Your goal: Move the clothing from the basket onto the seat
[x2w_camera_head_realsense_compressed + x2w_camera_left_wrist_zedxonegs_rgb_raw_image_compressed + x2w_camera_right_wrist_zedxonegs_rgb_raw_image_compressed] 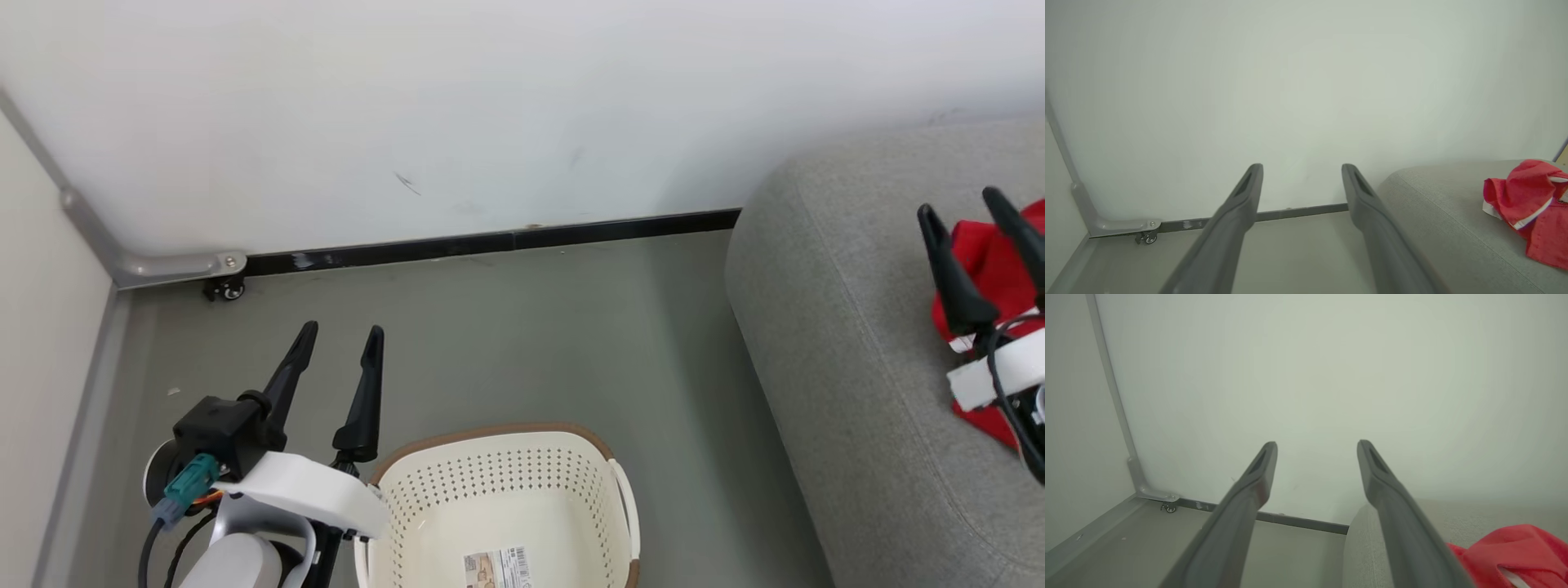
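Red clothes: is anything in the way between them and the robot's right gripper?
No, nothing visible is in the way. The open right gripper is right by the red clothes, which already lie on the grey seat. The visible part of the basket holds no clothes.

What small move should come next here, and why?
Probably lift the right gripper away: the clothing lies on the seat, the visible floor of the basket holds no garment, and both jaws stand open, the left gripper idle.
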Tool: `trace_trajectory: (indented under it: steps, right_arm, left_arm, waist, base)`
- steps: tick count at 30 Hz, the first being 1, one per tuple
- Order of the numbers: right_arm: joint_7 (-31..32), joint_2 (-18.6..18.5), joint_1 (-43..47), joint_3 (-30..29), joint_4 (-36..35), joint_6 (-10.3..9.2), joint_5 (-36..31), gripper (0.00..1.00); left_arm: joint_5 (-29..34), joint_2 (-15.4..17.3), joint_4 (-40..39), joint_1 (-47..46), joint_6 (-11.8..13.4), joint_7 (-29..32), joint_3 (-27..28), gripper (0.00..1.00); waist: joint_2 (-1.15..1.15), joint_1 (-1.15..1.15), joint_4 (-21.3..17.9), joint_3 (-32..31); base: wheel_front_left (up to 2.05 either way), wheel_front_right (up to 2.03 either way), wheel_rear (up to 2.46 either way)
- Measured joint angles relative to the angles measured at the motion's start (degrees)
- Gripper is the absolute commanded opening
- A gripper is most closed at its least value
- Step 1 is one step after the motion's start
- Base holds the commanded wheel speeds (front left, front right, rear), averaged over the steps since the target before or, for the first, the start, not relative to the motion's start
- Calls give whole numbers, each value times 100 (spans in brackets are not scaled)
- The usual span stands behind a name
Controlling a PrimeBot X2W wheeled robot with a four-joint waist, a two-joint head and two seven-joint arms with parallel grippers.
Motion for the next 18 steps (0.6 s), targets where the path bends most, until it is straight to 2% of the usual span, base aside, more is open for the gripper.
trace_trajectory:
  steps: [10,18]
  right_arm:
    - [-40,420,736,-335,-456,-1,-78,100]
    - [-41,784,1253,-1070,-1128,0,-414,100]
  left_arm:
    - [-93,-5,65,278,69,-51,108,100]
    - [-159,-78,86,467,103,-93,245,100]
  waist:
    - [0,0,285,-110]
    - [0,0,445,-161]
  base:
    - [0,0,0]
    - [0,0,0]
